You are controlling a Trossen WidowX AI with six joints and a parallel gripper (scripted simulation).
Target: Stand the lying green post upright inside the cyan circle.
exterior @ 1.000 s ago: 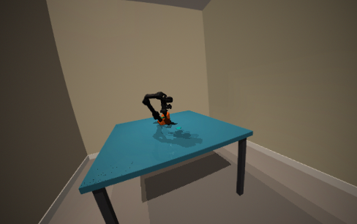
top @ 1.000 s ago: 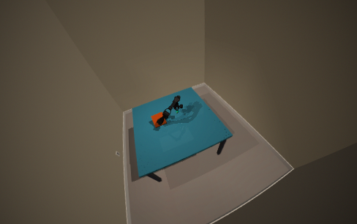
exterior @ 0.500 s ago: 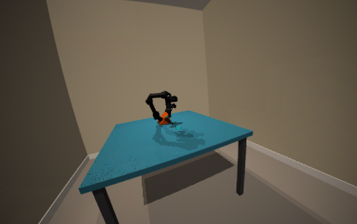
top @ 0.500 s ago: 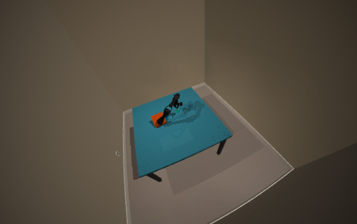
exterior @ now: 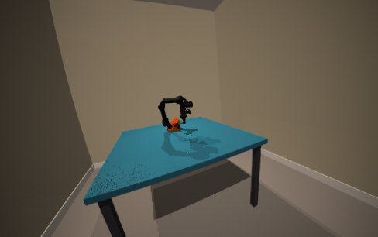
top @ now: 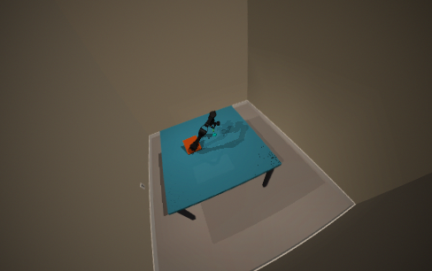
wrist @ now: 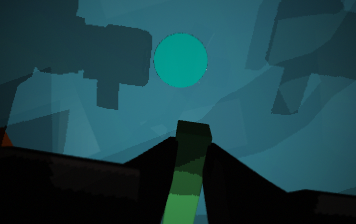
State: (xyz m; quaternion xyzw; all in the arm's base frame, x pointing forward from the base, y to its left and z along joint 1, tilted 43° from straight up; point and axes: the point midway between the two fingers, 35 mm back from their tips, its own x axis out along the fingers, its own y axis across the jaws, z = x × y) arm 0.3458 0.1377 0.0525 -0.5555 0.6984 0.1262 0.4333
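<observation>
My gripper (top: 213, 127) (exterior: 183, 121) (wrist: 190, 148) is shut on the green post (exterior: 181, 123) (wrist: 181, 209) and holds it above the table. In the wrist view the post's dark end sticks out a little past the fingertips, and its bright length runs down out of the frame between the fingers. Its exact tilt is hard to tell; in the exterior view it looks closer to upright than lying. The cyan circle (top: 214, 135) (exterior: 189, 135) (wrist: 180, 60) lies flat on the table, ahead of the post's end in the wrist view. Nothing stands on it.
An orange block-like object (top: 191, 142) (exterior: 176, 121) (wrist: 5, 139) is beside the arm's base on the blue table (top: 199, 190) (exterior: 135, 170). Only its corner shows at the wrist view's left edge. The arm's shadows fall around the circle.
</observation>
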